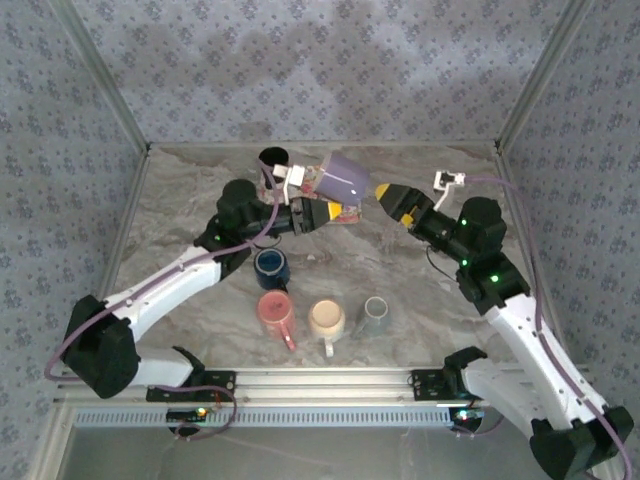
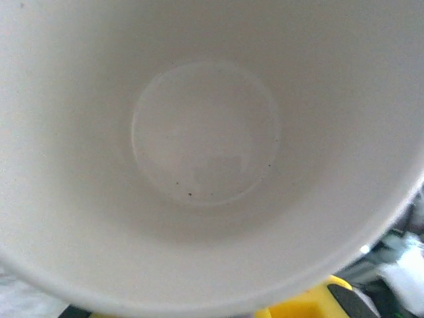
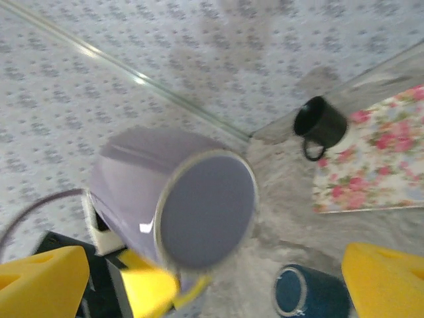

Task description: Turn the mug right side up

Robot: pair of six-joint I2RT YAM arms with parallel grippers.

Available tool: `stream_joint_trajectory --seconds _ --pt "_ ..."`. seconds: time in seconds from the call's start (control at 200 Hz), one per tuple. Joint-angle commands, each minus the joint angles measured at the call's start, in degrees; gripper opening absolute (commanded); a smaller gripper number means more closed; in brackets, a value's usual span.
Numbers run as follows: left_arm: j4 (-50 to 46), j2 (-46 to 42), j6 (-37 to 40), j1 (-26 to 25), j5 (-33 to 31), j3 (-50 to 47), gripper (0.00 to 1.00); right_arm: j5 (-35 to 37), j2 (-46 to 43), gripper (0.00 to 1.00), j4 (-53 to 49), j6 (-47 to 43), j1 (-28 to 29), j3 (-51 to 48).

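Inside, purple mug [image 2: 205,132] white, few dark specks [image 2: 190,194].

Through the left wrist camera the lavender glazed mug [image 2: 205,132] overruns every edge but the bottom. At five o'clock a yellow fingertip [image 2: 311,301] is a blurred sliver, and I cannot tell whose it is. From the right wrist, the frame crops the dark blue mug [image 3: 311,295] at five o'clock and the flowered mat [image 3: 371,159] at three o'clock. I cannot tell where the lavender mug's handle points.

mug cluster [image 1: 327,320] blocks near centre, open tabletop [image 1: 172,195] far left
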Motion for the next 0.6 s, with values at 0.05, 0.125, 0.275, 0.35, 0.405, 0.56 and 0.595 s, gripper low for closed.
stream_joint_trajectory --seconds 0.05,0.125,0.275,0.35,0.405,0.56,0.595 --pt "-24.7 3.2 21.3 0.1 -21.0 10.7 0.00 9.3 -2.4 1.00 -18.0 -10.8 -1.2 5.4" --pt "-27.6 6.6 22.6 0.0 -28.7 13.5 0.00 10.7 -3.3 1.00 -20.0 -12.9 -1.3 5.7" --pt "-30.8 15.3 27.1 0.0 -36.7 21.3 0.00 11.4 -3.6 1.00 -21.3 -15.1 -1.3 5.6" --pt "-33.0 20.1 30.2 0.0 -40.0 25.8 0.00 11.7 -3.5 1.00 -22.0 -15.8 -1.2 5.5" --pt "-34.8 23.8 31.9 0.0 -42.7 28.9 0.00 11.8 -3.4 1.00 -22.4 -16.2 -1.3 5.2" --pt "-40.9 34.1 33.5 1.0 -46.7 39.3 0.00 12.7 -3.1 1.00 -22.8 -16.6 -1.5 5.1" --pt "-42.1 36.2 33.3 1.2 -47.1 41.7 0.00 12.6 -3.0 1.00 -22.8 -16.5 -1.5 5.1"
